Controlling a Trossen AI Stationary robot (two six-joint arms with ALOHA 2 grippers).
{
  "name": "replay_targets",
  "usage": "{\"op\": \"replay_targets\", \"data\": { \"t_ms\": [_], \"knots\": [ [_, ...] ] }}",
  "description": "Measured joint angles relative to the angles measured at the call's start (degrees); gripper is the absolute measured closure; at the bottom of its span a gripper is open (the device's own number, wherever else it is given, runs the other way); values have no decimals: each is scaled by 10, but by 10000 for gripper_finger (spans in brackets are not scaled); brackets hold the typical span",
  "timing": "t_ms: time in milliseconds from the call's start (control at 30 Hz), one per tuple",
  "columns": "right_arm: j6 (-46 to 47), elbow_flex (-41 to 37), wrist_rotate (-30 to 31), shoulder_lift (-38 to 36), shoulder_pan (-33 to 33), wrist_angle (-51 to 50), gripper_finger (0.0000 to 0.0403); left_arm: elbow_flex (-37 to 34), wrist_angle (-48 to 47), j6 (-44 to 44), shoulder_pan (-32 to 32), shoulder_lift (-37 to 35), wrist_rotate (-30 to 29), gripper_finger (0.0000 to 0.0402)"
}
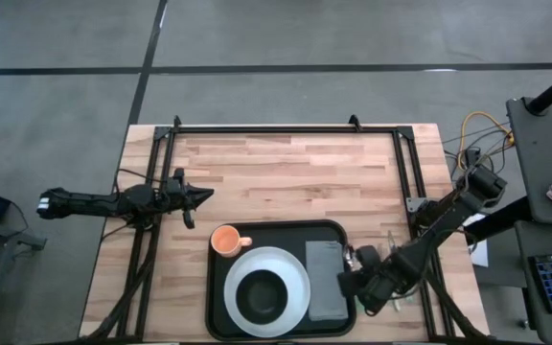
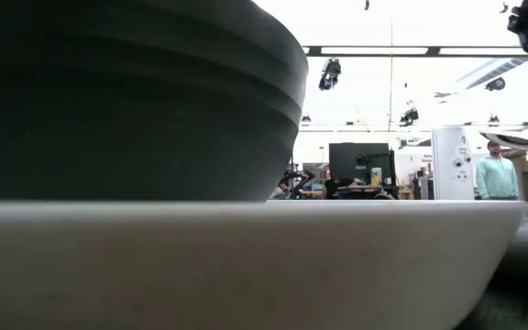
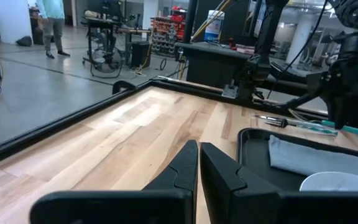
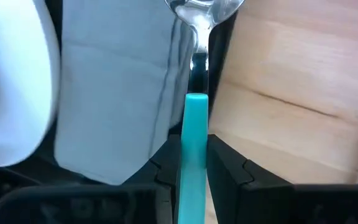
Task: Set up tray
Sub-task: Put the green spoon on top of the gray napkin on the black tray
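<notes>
High view: the black tray [image 1: 281, 230] lies at the near middle of the wooden counter [image 1: 286, 177], and the right pincer [image 1: 360, 278] is just beside its right rim, much nearer than the left pincer [image 1: 199, 195], which waits closed over bare wood. Right wrist view: this pincer grips a teal-handled spoon [image 4: 195, 134] whose long axis runs forward along the tray rim, the grey napkin [image 4: 117, 87] just inside.

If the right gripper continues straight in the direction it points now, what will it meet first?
The right gripper is shut on a teal-handled spoon whose bowl already hangs over the tray rim. Straight on, it would probably meet that rim first, with the grey napkin just beside; depth is unclear.
</notes>
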Motion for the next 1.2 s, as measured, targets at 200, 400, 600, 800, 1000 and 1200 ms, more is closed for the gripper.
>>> {"op": "replay_targets", "data": {
  "t_ms": [200, 400, 600, 800, 1000, 1200],
  "knots": [
    [1, 24, 24, 1, -25, 1, 358, 0, 2, -12, 0, 0, 0, 402],
    [-2, 59, 42, 29, -63, 3, 358, -1, -3, -11, 0, 1, 0, 402],
    [-46, 129, 19, 101, -99, 4, 358, -1, -6, -10, 0, 0, 0, 402],
    [-59, 190, -1, 171, -110, -26, 358, -1, -6, -10, 0, 1, 0, 402],
    [-70, 224, -30, 223, -110, -18, 358, -1, -7, -10, 0, 0, 0, 402],
    [-83, 251, -38, 251, -112, -19, 358, -1, -8, -10, 0, 0, 0, 402]
  ]
}}
